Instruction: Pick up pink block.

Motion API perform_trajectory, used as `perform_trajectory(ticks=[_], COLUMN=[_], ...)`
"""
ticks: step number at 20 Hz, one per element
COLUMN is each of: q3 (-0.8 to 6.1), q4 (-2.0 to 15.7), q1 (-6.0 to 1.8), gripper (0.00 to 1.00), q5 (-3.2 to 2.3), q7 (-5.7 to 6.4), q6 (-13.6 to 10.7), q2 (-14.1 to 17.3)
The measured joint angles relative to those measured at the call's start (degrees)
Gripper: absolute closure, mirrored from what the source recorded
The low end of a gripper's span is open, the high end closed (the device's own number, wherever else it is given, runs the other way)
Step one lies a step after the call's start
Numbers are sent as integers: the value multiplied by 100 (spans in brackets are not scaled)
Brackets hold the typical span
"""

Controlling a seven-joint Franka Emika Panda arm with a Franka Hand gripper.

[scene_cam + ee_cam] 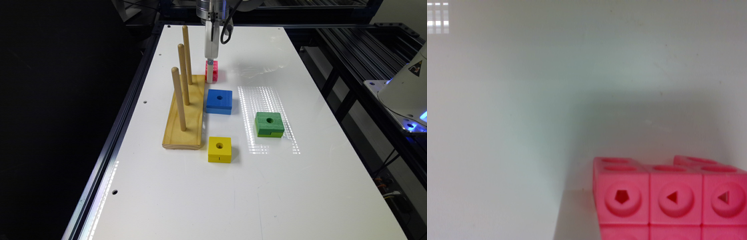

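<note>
One end effector (210, 78) at pink block (215, 70)

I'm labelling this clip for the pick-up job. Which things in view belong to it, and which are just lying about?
Belongs to the job:
- pink block, on the table
- gripper, down at the pink block

Just lying about:
- blue block
- green block
- yellow block
- wooden peg stand with three upright pegs

A white table (300, 186) carries everything. On it lie a wooden peg base (185, 115), the pink block (215, 71), and blue (219, 101), green (269, 124) and yellow (219, 149) blocks.
</note>
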Motion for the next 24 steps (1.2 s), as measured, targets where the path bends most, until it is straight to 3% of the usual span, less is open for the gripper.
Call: perform_trajectory(ticks=[8,24], q3=[1,16], q4=[-7,-17], q1=[0,0], gripper=[100,100], q5=[0,0], q7=[1,9], q6=[-125,-1029], q2=[-180,-1051])
